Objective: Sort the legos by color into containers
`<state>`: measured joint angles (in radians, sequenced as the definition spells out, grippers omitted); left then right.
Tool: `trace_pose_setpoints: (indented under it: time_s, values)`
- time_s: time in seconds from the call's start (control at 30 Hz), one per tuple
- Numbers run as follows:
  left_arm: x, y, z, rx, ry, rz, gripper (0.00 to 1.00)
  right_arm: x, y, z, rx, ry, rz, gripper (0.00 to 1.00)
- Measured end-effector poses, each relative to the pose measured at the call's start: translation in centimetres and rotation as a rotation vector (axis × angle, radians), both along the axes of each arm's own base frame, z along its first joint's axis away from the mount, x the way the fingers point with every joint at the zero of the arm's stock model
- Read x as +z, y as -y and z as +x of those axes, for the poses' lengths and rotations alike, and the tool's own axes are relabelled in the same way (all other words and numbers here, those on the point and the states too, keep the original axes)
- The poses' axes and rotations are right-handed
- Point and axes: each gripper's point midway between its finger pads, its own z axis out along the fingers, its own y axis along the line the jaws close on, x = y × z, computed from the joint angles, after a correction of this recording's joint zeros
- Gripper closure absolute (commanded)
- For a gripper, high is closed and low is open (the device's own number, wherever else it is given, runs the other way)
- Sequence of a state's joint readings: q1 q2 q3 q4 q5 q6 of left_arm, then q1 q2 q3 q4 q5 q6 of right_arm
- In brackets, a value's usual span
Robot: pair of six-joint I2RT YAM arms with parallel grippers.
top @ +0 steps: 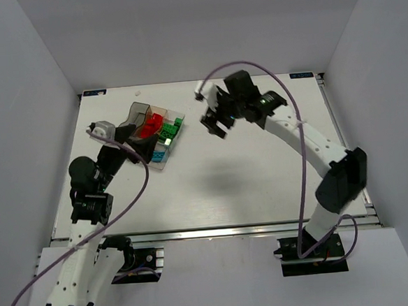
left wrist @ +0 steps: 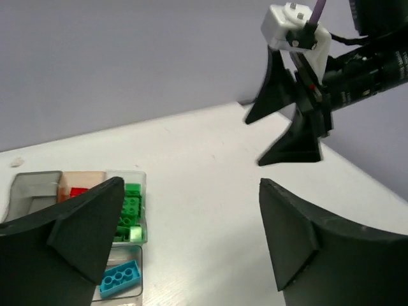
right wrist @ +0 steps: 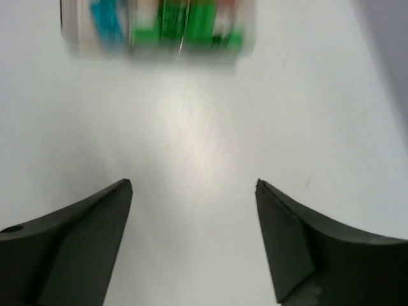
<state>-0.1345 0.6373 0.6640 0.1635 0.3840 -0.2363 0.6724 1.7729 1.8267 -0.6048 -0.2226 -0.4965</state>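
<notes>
The clear compartment tray (top: 140,108) sits at the back left of the table. It holds red bricks (top: 152,125), green bricks (top: 171,131) and a cyan brick (top: 160,157). In the left wrist view I see green bricks (left wrist: 129,213) and a cyan brick (left wrist: 120,278) in it; a light purple brick does not show. My left gripper (top: 137,145) is open and empty, over the tray's near-left side. My right gripper (top: 214,123) is open and empty, raised above the table right of the tray. The right wrist view shows the tray (right wrist: 159,25) blurred at its top edge.
White walls enclose the table on the left, back and right. The right arm's gripper (left wrist: 290,121) hangs in the left wrist view, above the table to the tray's right. A small white scrap (left wrist: 16,162) lies near the back wall.
</notes>
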Motion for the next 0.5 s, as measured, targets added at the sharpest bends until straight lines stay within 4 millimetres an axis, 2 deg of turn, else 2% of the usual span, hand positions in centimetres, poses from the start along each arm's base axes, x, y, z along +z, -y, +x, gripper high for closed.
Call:
trace_pose_setpoints:
  time_s: [0.07,0.13,0.2,0.27,0.33,0.4,0.5]
  values:
    - [-1.4,1.4,0.5,-0.085,-0.045,0.02,0.02,-4.0,4.5,-2.5,-0.041,-0.088,-0.089,0.11]
    - [-3.0,2.5,1.2,-0.149,-0.098,0.034,0.02,-7.8,9.0,-5.8,-0.095,-0.162,-0.172,0.11]
    - [-4.4,3.2,1.5,-0.189,-0.148,0.038,0.02,-10.0,12.1,-9.7,-0.124,-0.195,-0.199,0.11]
    - [-4.9,3.5,1.5,-0.214,-0.169,0.039,0.02,-10.3,13.8,-12.3,-0.15,-0.17,-0.169,0.11]
    - [-5.0,3.8,1.2,-0.235,-0.171,0.041,0.02,-9.5,14.9,-13.9,-0.186,-0.116,-0.097,0.11]
    - [-5.3,4.0,1.0,-0.251,-0.177,0.045,0.02,-8.8,15.3,-14.1,-0.228,-0.049,-0.008,0.11]
    - [-6.3,4.0,0.9,-0.257,-0.199,0.049,0.02,-9.5,15.9,-13.8,-0.297,-0.002,0.072,0.11]
